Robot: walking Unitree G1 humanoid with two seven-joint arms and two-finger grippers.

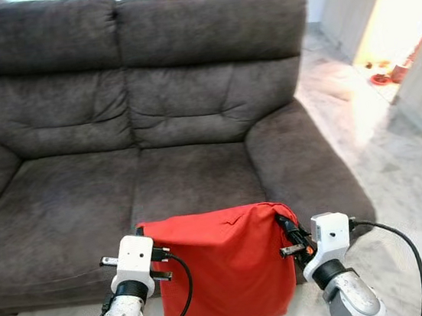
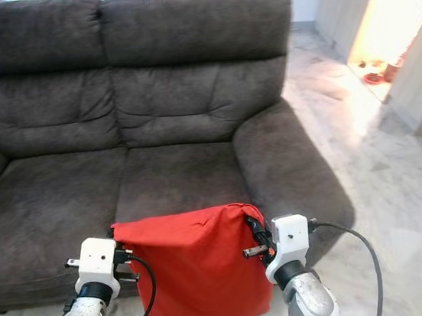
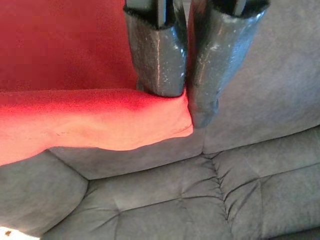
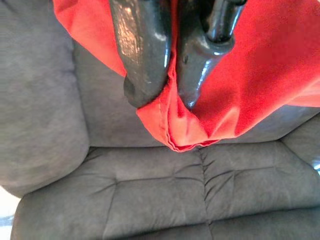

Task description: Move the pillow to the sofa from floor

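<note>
Right, red pillow hangs off the floor in front of the sofa seat edge, left pincer & right pincer each pinching a top corner. Risk: grips hold only thin fabric at the corners, so cloth could slip out w/ a jerky lift, or the bottom could catch on the seat front.

- Sofa: dark grey fabric, two seat cushions, two back cushions, padded armrests.
- Floor: pale marbled tile; the sofa stands directly on it.
- Red pillow: hangs before the seat's front edge.
</note>
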